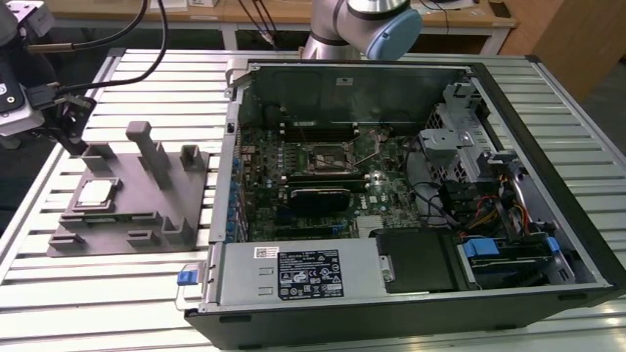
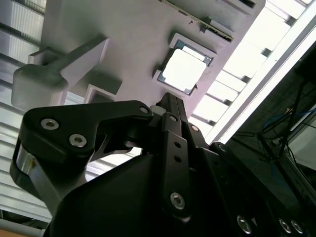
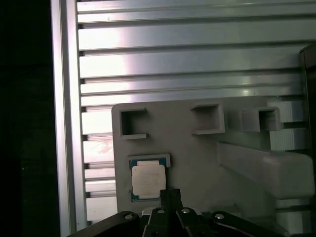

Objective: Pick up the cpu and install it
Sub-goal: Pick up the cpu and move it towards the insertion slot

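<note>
The cpu [image 1: 96, 193] [image 2: 183, 70] [image 3: 147, 179] lies flat in its pocket on the grey plastic fixture [image 1: 146, 198] [image 2: 128, 29] [image 3: 197, 163], towards the exterior view's left on the slatted aluminium table [image 1: 98, 293]. The gripper [image 1: 70, 139] [image 2: 168, 101] [image 3: 170, 195] hangs above the fixture's far left corner, near the chip but apart from it, pinched together and holding nothing. The open computer case [image 1: 391, 95] stands on the exterior view's right.

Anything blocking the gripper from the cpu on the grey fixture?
Nothing visible. The small silver-topped square cpu lies uncovered in its recess on the grey plastic fixture, just ahead of the black gripper in the first wrist view.
</note>
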